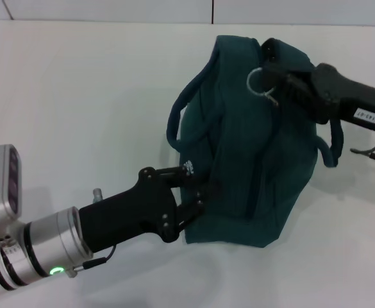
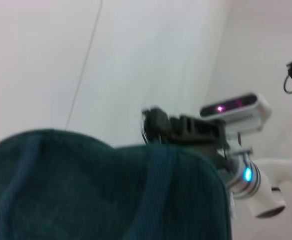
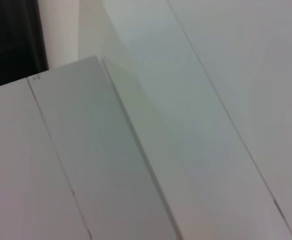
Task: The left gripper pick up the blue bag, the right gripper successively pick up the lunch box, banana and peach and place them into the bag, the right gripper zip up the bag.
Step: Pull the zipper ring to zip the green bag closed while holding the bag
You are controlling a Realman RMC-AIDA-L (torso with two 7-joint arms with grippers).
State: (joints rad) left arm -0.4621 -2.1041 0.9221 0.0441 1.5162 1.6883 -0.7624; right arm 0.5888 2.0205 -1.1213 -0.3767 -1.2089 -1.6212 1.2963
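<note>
The blue bag [image 1: 251, 160] stands on the white table [image 1: 78, 115], its strap handles hanging at the left and right sides. My left gripper [image 1: 199, 190] reaches in from the lower left and is shut on the bag's lower left edge. My right gripper [image 1: 275, 63] comes in from the upper right and sits at the bag's top, right beside the metal ring pull [image 1: 258, 80] of the zipper. In the left wrist view the bag [image 2: 86, 195] fills the bottom, with the right gripper [image 2: 151, 125] above its top edge. The lunch box, banana and peach are out of view.
A thin black cable end [image 1: 373, 151] sticks out under the right arm at the table's right edge. The table's far edge meets a white wall [image 1: 110, 9]. The right wrist view shows white panels [image 3: 136, 150] and a dark object at the upper left corner.
</note>
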